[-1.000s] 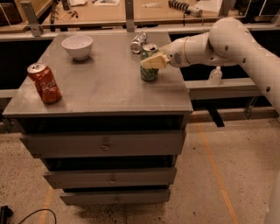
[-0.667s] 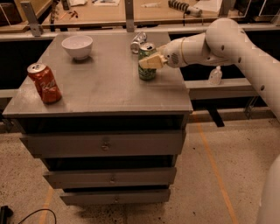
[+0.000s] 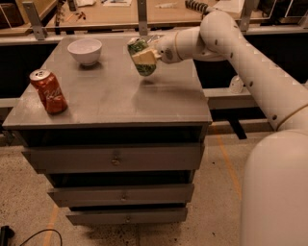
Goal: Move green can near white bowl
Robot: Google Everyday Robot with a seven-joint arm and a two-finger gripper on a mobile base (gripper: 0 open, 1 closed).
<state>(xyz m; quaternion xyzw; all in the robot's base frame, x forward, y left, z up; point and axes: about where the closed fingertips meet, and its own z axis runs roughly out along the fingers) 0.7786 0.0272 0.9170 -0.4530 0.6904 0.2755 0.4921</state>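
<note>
The green can [image 3: 141,57] is held in my gripper [image 3: 146,55], lifted a little above the grey cabinet top [image 3: 110,96] and tilted with its silver top leaning left. The gripper reaches in from the right on the white arm and is shut on the can's body. The white bowl [image 3: 85,51] stands at the back left of the top, about a can's height to the left of the held can. The can's shadow falls on the top just below it.
A red cola can [image 3: 48,91] stands near the front left edge of the cabinet top. A silver can [image 3: 155,39] is partly hidden behind the gripper at the back. A wooden workbench [image 3: 120,12] runs behind the cabinet. Drawers [image 3: 115,158] face front.
The gripper has lifted the green can off the top, tilted it, and carried it left toward the white bowl. The camera view has not changed.
</note>
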